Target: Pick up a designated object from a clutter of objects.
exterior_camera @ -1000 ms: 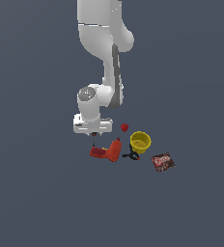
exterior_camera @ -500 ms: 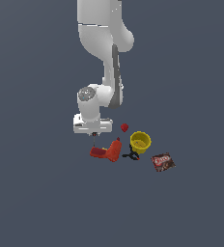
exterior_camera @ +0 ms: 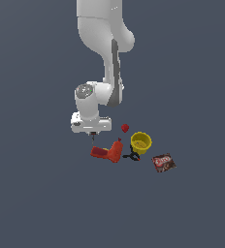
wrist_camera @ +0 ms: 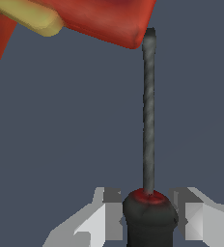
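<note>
Fingers of the gripper are pressing against both sides of the screwdriver, clamping its black handle where the red collar is meeting the shaft. The slim dark shaft is running straight away from the wrist camera, and its tip is ending just beside the edge of the red drill; whether it is touching the drill I cannot tell. A pale yellow part of the drill is showing at the corner of the wrist view.

In the exterior view the arm is reaching down from above, with the gripper sitting just above the floor at the exterior view's left end of the clutter. Only a small dark sliver of the screwdriver is showing below the hand there, pointing down toward the drill. It is too small in that view to tell whether it is lifted off the floor.

The drill is lying on its side. Just to its right in the exterior view the clamp is lying beside the yellow cup, which is standing upright with its mouth open upward. The tiny red fruit is sitting near the cup, on the side toward the arm. The brown packet is lying flat farthest to the exterior view's right, apart from the cup.
</note>
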`<state>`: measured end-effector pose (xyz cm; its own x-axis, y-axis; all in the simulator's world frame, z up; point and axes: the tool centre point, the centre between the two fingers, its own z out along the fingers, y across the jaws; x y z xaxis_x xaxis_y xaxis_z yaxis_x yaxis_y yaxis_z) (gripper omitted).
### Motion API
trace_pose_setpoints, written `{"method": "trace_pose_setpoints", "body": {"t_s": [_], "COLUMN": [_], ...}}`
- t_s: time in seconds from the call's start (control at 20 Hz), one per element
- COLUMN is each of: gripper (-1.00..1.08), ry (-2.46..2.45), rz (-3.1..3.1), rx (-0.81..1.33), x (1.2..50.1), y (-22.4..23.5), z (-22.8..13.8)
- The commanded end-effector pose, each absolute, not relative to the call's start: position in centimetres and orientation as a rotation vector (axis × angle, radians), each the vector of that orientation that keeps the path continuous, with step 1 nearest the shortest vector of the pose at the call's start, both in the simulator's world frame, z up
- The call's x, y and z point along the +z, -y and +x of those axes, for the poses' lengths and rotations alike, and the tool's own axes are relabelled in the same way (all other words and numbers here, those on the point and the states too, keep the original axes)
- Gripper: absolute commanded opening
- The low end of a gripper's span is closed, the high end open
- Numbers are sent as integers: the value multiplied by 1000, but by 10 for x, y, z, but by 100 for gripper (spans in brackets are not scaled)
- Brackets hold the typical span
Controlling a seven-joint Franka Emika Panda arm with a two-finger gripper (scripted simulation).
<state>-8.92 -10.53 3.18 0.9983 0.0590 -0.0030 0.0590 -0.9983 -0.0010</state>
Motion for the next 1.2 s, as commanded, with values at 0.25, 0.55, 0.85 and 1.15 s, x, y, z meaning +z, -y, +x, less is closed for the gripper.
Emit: {"method": "trace_pose_setpoints", "body": {"t_s": [0.25, 0.55, 0.85, 1.15], "gripper": [-100, -100, -100, -100], "ry": [91, 90, 90, 90], "rz": [-3140, -3140, -3140, -3140], "rx": [0, 0, 0, 0], "x": [76, 129, 184, 240], "y": [122, 142, 163, 185], "z": [-81, -72, -62, -51]}}
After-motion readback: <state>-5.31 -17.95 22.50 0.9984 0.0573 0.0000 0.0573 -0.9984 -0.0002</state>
